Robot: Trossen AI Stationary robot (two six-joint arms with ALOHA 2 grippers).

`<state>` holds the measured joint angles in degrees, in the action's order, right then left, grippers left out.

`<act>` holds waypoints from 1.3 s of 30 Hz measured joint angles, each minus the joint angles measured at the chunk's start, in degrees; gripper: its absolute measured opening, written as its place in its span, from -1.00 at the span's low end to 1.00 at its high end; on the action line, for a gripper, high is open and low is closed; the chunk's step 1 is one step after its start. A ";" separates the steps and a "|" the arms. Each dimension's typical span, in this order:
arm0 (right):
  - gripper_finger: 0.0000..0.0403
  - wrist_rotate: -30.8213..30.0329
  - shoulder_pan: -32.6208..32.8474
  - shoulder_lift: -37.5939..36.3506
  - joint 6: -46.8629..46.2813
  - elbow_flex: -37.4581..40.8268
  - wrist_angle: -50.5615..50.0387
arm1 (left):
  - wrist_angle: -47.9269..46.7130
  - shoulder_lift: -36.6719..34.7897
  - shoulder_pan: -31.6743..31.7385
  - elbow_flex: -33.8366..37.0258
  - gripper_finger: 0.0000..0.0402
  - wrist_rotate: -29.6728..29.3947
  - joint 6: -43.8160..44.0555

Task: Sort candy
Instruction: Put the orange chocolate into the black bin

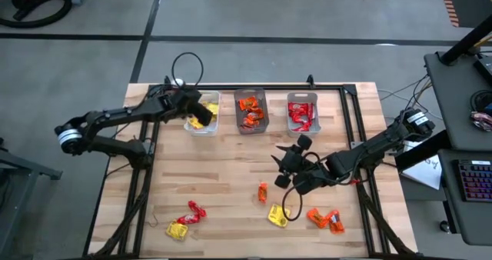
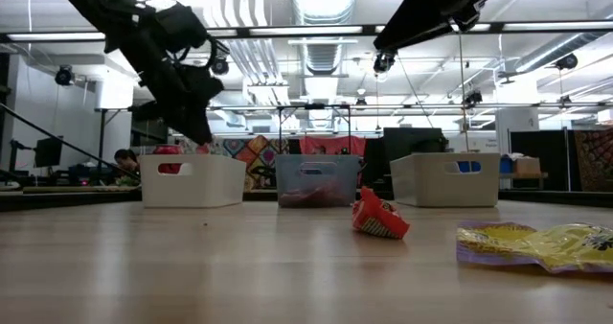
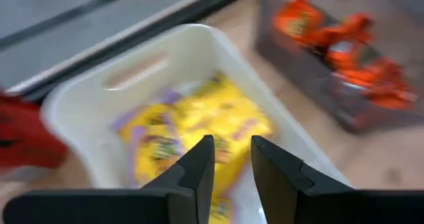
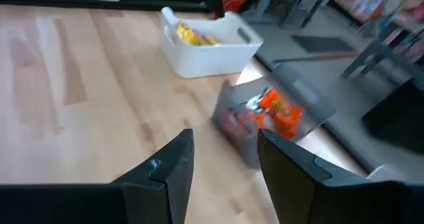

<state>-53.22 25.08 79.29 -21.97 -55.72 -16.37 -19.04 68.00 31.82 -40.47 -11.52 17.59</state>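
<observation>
Left gripper (image 1: 201, 114) over white bin (image 1: 190, 125) of yellow candy (image 3: 199, 124), fingers (image 3: 192, 174) narrowly apart, nothing between them, yellow packets just beyond the tips; grey bin (image 1: 250, 128) with orange candy (image 1: 250, 111) next along, then bin (image 1: 291, 126) with red candy (image 1: 302, 115); right gripper (image 1: 288, 168) above bare table (image 1: 223, 175), fingers (image 4: 172, 168) partly open and empty, grey bin ahead of the tips, white bin farther off; loose candy on table short of the fingers: yellow and red pair (image 1: 186, 221) at left, small orange packet (image 1: 262, 191), yellow packet (image 1: 277, 215), orange pair (image 1: 326, 218)
</observation>
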 joint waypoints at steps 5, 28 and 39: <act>-0.22 9.65 -0.93 -0.04 -7.67 0.00 -1.12 | -0.40 -3.28 -5.87 0.00 -0.60 1.04 0.04; -0.31 68.70 1.82 6.72 -48.16 -2.54 -18.61 | 7.17 -9.93 -32.06 0.00 -0.61 -4.42 -0.55; -0.31 73.35 7.66 18.18 -52.69 -15.51 -43.59 | 7.26 -8.84 -32.03 0.07 -0.61 -4.66 -0.58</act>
<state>20.14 32.74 97.46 -74.67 -71.23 -59.97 -11.78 59.16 -0.21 -40.40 -16.19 17.02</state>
